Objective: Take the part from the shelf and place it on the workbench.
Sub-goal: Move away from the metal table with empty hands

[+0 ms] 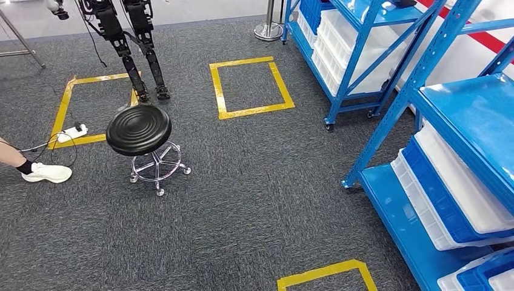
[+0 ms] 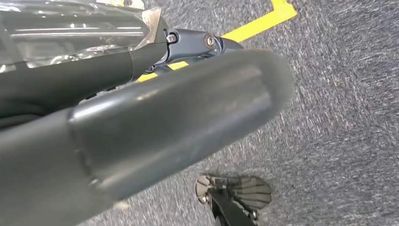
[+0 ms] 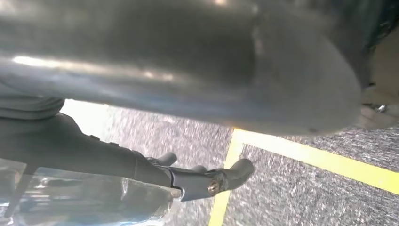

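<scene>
Facing blue shelf [image 1: 424, 73] beside black stool [image 1: 139, 129].

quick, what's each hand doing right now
Left hand: holds nothing visible; open or closed cannot be told.
Right hand: likewise, cannot be told.

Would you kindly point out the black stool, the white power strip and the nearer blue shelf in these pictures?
black stool [image 1: 139, 129], head view, middle of its round seat.
white power strip [image 1: 73, 131], head view, middle of its body on the floor.
nearer blue shelf [image 1: 476, 115], head view, bare top surface.
</scene>
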{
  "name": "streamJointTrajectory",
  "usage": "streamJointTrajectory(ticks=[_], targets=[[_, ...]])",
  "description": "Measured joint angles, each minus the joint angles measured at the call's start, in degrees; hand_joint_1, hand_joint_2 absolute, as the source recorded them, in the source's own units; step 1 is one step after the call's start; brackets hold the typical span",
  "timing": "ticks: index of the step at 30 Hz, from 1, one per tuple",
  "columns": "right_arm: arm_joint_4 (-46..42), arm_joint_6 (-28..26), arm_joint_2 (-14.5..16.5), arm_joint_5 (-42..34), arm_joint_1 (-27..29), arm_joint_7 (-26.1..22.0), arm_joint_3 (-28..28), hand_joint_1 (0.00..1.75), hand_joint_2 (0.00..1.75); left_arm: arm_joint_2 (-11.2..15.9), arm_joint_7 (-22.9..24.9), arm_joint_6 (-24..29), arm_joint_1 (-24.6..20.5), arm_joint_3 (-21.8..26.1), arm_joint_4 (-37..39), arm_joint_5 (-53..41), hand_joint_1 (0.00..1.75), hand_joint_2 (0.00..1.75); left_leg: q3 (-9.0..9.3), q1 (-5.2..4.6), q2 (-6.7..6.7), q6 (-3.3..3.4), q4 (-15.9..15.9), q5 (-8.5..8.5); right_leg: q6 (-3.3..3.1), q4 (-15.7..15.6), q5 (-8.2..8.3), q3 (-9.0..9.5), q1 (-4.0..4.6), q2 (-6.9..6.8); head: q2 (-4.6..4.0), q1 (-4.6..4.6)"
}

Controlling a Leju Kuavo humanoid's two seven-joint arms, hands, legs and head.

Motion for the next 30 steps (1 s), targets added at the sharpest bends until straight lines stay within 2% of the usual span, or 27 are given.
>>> streamJointTrajectory(ticks=[2, 3, 4, 5, 6, 7, 8, 9, 10, 12, 13, 14, 16, 17, 18, 19, 20, 21, 22, 23, 25, 27, 28, 30], targets=[[0.0, 0.0, 0.0, 0.0, -0.1, 0.0, 0.0, 0.0, 0.0, 0.1, 0.1, 0.0, 0.2, 0.0, 0.0, -0.1, 0.0, 0.0, -0.06, -0.11, 1.79, 0.16, 0.0, -0.08, 0.12, 7.2, -2.65, -3.73, -0.38, -1.22, 0.0, 0.11], [0.0, 0.0, 0.0, -0.1, -0.1, 0.0, 0.0, 0.0, 0.0, 0.1, 0.1, 0.0, 0.2, 0.0, 0.0, -0.2, 0.0, 0.0, -0.08, -0.12, 2.61, 0.14, 0.0, -0.12, 0.49, 8.9, -3.02, -4.56, -0.59, -1.44, 0.0, 0.11], [0.0, 0.0, 0.0, -0.1, -0.1, 0.0, 0.0, 0.0, 0.0, 0.1, 0.1, 0.0, 0.1, 0.0, 0.0, -0.2, 0.0, 0.0, -0.06, -0.09, 3.34, 0.05, 0.0, -0.18, 1.02, 8.6, -2.61, -4.28, -0.82, -1.66, 0.0, 0.13], [0.0, 0.0, 0.0, -0.1, -0.1, 0.0, 0.0, 0.0, 0.0, 0.1, -0.1, 0.0, 0.1, 0.0, 0.0, -0.3, 0.0, 0.0, 0.05, -0.02, 4.06, -0.11, 0.0, -0.27, 1.67, 5.9, -1.45, -2.69, -1.07, -2.09, 0.0, 0.12], [0.0, 0.0, -0.1, -0.1, -0.1, 0.0, 0.0, 0.0, 0.0, 0.1, -0.3, -0.1, 0.1, 0.0, 0.0, -0.4, 0.0, 0.0, 0.25, 0.04, 4.71, -0.36, 0.1, -0.41, 2.28, 1.8, 0.0, -0.3, -1.33, -3.0, 0.01, 0.15], [0.0, 0.0, -0.1, -0.1, -0.1, 0.0, 0.0, 0.0, 0.0, 0.2, -0.6, -0.2, 0.1, 0.0, 0.0, -0.5, 0.0, 0.0, 0.46, -0.02, 5.29, -0.73, 0.1, -0.63, 2.61, -2.1, 1.21, 1.94, -1.38, -4.34, 0.01, 0.17], [0.0, 0.0, -0.1, 0.0, -0.2, 0.0, 0.0, 0.0, 0.0, 0.3, -0.9, -0.3, 0.1, 0.0, 0.0, -0.6, 0.0, 0.0, 0.71, -0.11, 5.83, -1.19, 0.2, -0.88, 2.57, -5.2, 2.15, 3.76, -1.31, -5.37, 0.01, 0.15], [0.0, 0.0, -0.2, 0.0, -0.3, 0.0, 0.0, 0.0, 0.0, 0.3, -1.1, -0.3, 0.1, 0.0, 0.0, -0.7, 0.0, 0.0, 0.93, -0.2, 6.31, -1.63, 0.2, -1.08, 2.24, -6.8, 2.53, 4.58, -1.15, -5.96, 0.01, 0.05], [-0.1, 0.0, -0.2, 0.0, -0.3, 0.0, 0.0, 0.0, 0.0, 0.4, -1.3, -0.3, 0.0, 0.0, 0.0, -0.8, 0.0, 0.0, 1.13, -0.24, 6.78, -2.02, 0.1, -1.21, 1.76, -7.2, 2.6, 4.56, -0.85, -5.93, 0.01, -0.05], [-0.1, 0.0, -0.3, 0.1, -0.2, 0.0, 0.0, 0.0, 0.0, 0.4, -1.6, -0.3, -0.4, 0.0, 0.0, -1.1, 0.0, 0.0, 1.58, 0.2, 7.4, -2.77, 0.1, -1.47, 0.8, -7.3, 2.74, 4.46, -0.82, -4.58, 0.01, -0.25], [-0.1, 0.0, -0.4, 0.2, -0.1, 0.0, 0.0, 0.0, 0.0, 0.4, -1.6, -0.3, -0.5, 0.0, 0.0, -1.3, 0.0, 0.0, 1.53, 0.47, 6.62, -3.07, 0.7, -2.1, 0.36, -7.4, 2.8, 4.53, -0.9, -3.98, 0.01, -0.35], [-0.1, 0.0, -0.4, 0.2, -0.1, 0.0, 0.0, 0.0, 0.0, 0.4, -1.5, -0.3, -0.6, 0.0, 0.0, -1.4, 0.0, 0.0, 0.94, 0.68, 5.21, -3.27, 2.3, -3.42, -0.21, -7.5, 2.92, 4.7, -0.99, -3.38, 0.0, -0.48], [-0.1, 0.0, -0.4, 0.2, -0.1, 0.0, 0.0, 0.0, 0.0, 0.4, -1.2, -0.3, -0.5, -0.1, 0.0, -1.6, 0.0, 0.0, -2.07, 0.79, 1.66, -3.21, 9.2, -7.41, -1.0, -7.5, 3.11, 4.79, -0.76, -2.1, 0.0, -0.74], [-0.1, 0.0, -0.4, 0.2, -0.1, 0.0, 0.0, 0.0, 0.0, 0.4, -0.9, -0.3, -0.4, -0.1, 0.0, -1.7, 0.0, 0.0, -4.0, 0.74, 0.7, -3.09, 13.1, -9.1, -1.26, -7.5, 3.2, 4.76, -0.5, -1.37, 0.0, -0.77], [-0.1, 0.0, -0.4, 0.2, -0.1, 0.0, 0.0, 0.0, 0.0, 0.5, -0.6, -0.3, -0.3, -0.1, 0.0, -1.7, 0.0, 0.0, -5.55, 0.69, 0.24, -2.98, 16.0, -9.83, -1.32, -7.5, 3.21, 4.77, -0.26, -0.55, 0.0, -0.77], [-0.1, 0.0, -0.4, 0.1, -0.1, 0.0, 0.0, 0.0, 0.0, 0.5, -0.4, -0.3, -0.2, 0.0, 0.0, -1.8, 0.0, 0.0, -6.29, 0.66, 0.05, -2.8, 16.8, -9.31, -1.37, -7.5, 3.23, 4.83, -0.07, 0.29, 0.0, -0.77], [0.0, 0.0, -0.4, 0.1, 0.0, 0.0, 0.0, 0.0, 0.0, 0.5, -0.2, -0.3, -0.2, 0.0, 0.0, -1.9, 0.0, 0.0, -6.03, 0.64, -0.12, -2.56, 15.5, -7.68, -1.37, -7.5, 3.23, 4.94, 0.06, 1.12, 0.0, -0.77], [0.0, 0.0, -0.4, 0.0, 0.0, 0.0, 0.0, 0.0, 0.0, 0.5, 0.0, -0.3, -0.2, 0.0, 0.0, -2.0, 0.0, 0.0, -4.93, 0.63, -0.55, -2.27, 12.4, -5.36, -1.36, -7.4, 3.23, 5.07, 0.14, 1.95, 0.0, -0.75], [-0.1, 0.0, -0.4, 0.0, 0.1, 0.0, 0.0, 0.0, 0.0, 0.5, 0.1, -0.3, -0.2, -0.1, 0.0, -2.1, 0.0, 0.0, -3.47, 0.63, -1.79, -1.94, 8.6, -3.09, -1.35, -7.4, 3.23, 5.14, 0.16, 2.72, 0.0, -0.74], [-0.1, 0.0, -0.3, 0.0, 0.0, 0.0, 0.0, 0.0, 0.0, 0.6, 0.2, -0.2, -0.2, -0.1, 0.0, -2.1, 0.0, 0.0, -2.13, 0.61, -3.03, -1.71, 5.2, -1.57, -1.31, -7.3, 3.23, 5.11, 0.33, 3.46, 0.0, -0.73], [-0.1, 0.0, -0.3, 0.1, -0.1, 0.0, 0.0, 0.0, 0.0, 0.6, 0.4, 0.3, -0.1, -0.1, 0.1, -2.3, 0.0, 0.0, -0.89, 0.33, -4.52, -1.44, 1.8, -0.62, -0.92, -7.3, 3.39, 4.67, 0.37, 4.77, 0.01, -0.72], [-0.1, 0.1, -0.3, 0.2, 0.0, -0.1, 0.0, 0.0, 0.0, 0.4, 0.5, 1.6, -0.2, -0.1, 0.0, -2.3, 0.0, 0.0, -0.64, -0.04, -3.32, -0.96, 1.2, -0.39, -0.2, -7.3, 3.67, 3.96, 0.15, 5.73, 0.01, -0.72], [-0.1, 0.2, -0.3, 0.3, 0.1, -0.1, 0.0, 0.0, 0.0, 0.3, 0.6, 2.4, -0.3, 0.0, 0.0, -2.3, 0.0, 0.0, -0.46, -0.13, -2.64, -0.59, 0.8, -0.08, 0.03, -7.0, 3.58, 3.59, 0.09, 4.88, 0.01, -0.72], [-0.1, 0.5, -0.4, 0.6, 0.1, 0.0, 0.0, 0.0, 0.0, -0.2, 0.8, 3.3, -0.4, 0.0, 0.0, -2.3, 0.0, 0.0, -0.17, -0.1, -1.05, 0.11, -0.1, 0.49, -0.03, -3.5, 1.76, 1.71, 0.07, 1.43, 0.01, -0.49]])
